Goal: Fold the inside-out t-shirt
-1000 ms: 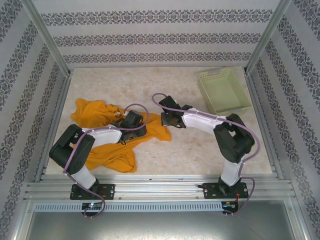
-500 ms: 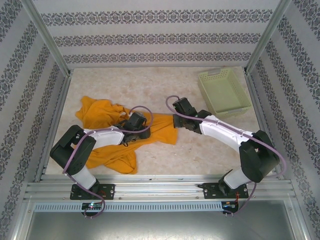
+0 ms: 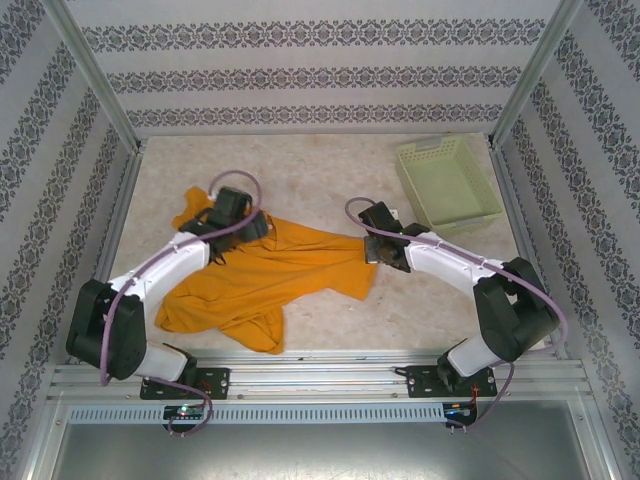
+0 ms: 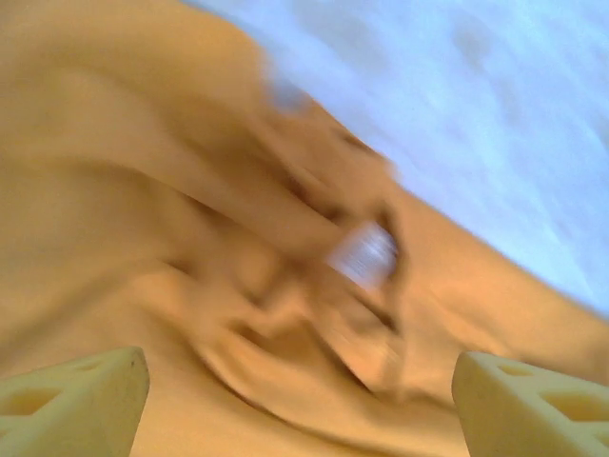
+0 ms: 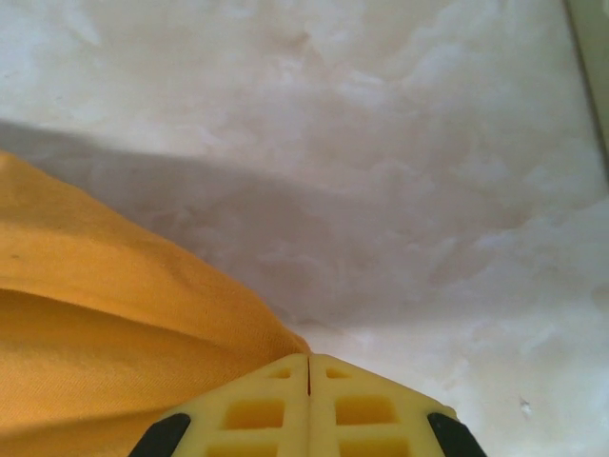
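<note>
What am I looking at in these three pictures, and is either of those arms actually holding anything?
These are two robot arms bolted at the near edge of a table. The wide picture comes from a fixed camera above and behind them: the left arm is on the left and the right arm on the right. The other two pictures come from a small camera on each wrist, looking out past that arm's own jaws.

On the table lie a crumpled orange-yellow t-shirt and, at the far right, a pale green basket.

The left wrist picture is blurred, but the jaws stand wide apart above the cloth and grip nothing. In the right wrist picture the jaws are shut together. The shirt's edge runs right into them, so they seem to be pinching it.
</note>
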### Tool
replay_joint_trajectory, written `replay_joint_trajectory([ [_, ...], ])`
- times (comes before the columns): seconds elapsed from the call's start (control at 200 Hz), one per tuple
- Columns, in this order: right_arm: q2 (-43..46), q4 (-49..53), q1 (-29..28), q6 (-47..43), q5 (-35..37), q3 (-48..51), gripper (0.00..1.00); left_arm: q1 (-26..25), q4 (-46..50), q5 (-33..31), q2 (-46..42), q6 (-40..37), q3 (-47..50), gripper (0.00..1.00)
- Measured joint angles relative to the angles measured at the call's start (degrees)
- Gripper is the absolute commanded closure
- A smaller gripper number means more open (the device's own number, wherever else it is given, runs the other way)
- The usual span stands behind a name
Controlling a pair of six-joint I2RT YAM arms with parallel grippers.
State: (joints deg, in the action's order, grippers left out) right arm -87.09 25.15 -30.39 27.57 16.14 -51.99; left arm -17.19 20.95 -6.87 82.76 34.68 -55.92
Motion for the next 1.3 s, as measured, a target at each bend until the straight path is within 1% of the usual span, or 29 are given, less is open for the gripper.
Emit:
replay_joint_trajectory([
  [0.07, 1.2, 0.1, 0.3, 0.6, 0.3, 1.1, 1.00, 4.8, 0.7, -1.3, 3.9, 0.0, -3.0, 0.15],
  [0.155, 3.0, 0.2, 0.3, 0.8, 0.5, 2.4, 1.00, 7.8, 1.4, -1.4, 10.0, -0.2, -6.9, 0.15],
  [0.32, 6.0, 0.0, 0.3, 1.0, 0.5, 4.5, 1.00, 8.7, 3.8, -1.4, 21.2, -0.4, -16.6, 0.14],
  [0.54, 9.6, -0.1, 0.3, 1.0, 0.5, 7.9, 1.00, 10.6, 6.0, -2.4, 31.5, -0.2, -28.7, 0.17],
  [0.664, 10.6, -0.1, 0.3, 1.2, 0.5, 8.8, 1.00, 11.0, 6.8, -1.9, 37.3, -0.2, -34.2, 0.26],
  [0.769, 10.7, -0.1, 0.3, 1.2, 0.5, 9.1, 1.00, 11.0, 7.0, -0.5, 40.7, -0.2, -35.6, 0.38],
  [0.874, 10.9, 0.0, 0.3, 1.2, 0.7, 9.1, 1.00, 11.0, 8.4, -0.1, 42.0, -0.4, -36.0, 0.58],
  [0.979, 11.5, 0.9, 0.5, 1.1, 1.5, 8.7, 1.00, 11.3, 9.6, 1.5, 42.0, -0.9, -38.0, 0.85],
  [1.094, 13.9, 3.0, 1.9, 1.0, 2.9, 7.1, 1.00, 12.0, 11.1, 3.2, 40.9, -1.2, -38.9, 1.00],
  [1.149, 16.2, 4.0, 2.8, 0.7, 3.8, 6.1, 1.00, 12.4, 12.4, 3.4, 38.4, -1.3, -38.4, 1.00],
  [1.194, 18.6, 4.6, 3.4, 0.4, 4.5, 5.2, 1.00, 12.7, 13.0, 3.2, 34.8, -1.3, -37.1, 1.00],
  [1.254, 22.4, 5.4, 4.0, -0.2, 5.7, 3.9, 1.00, 12.8, 12.9, 2.4, 27.8, -1.2, -33.8, 1.00],
  [1.299, 25.2, 5.7, 4.4, -0.6, 6.6, 3.4, 1.00, 12.8, 12.6, 1.3, 20.0, -0.8, -30.0, 1.00],
])
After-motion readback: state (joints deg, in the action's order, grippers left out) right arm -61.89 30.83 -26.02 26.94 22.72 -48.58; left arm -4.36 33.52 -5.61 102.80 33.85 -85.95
